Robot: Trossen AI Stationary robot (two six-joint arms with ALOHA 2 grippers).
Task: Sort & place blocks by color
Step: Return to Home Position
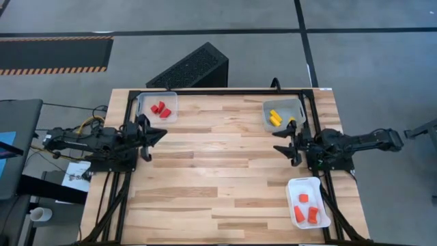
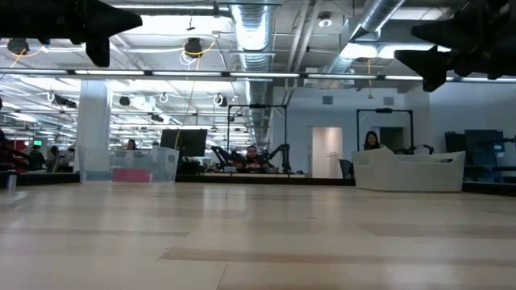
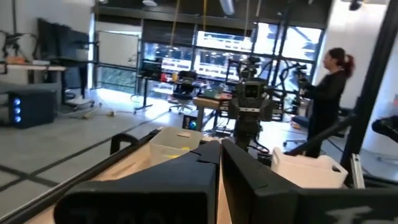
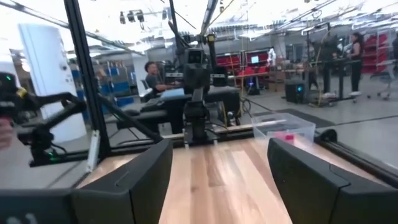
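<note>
Now, over the table (image 1: 218, 171), the left gripper (image 1: 158, 135) hangs at its left edge with fingers together and the right gripper (image 1: 281, 147) at its right edge with fingers apart, while red blocks (image 1: 161, 108) lie in the clear tray (image 1: 147, 114), yellow blocks (image 1: 275, 117) in the grey tray (image 1: 290, 107), and orange blocks (image 1: 313, 215) in the white tray (image 1: 304, 185).

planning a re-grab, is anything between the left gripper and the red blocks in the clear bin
Nothing visible. Bare table lies between the left gripper and the red blocks; only the clear bin and its own wall stand around them.
</note>
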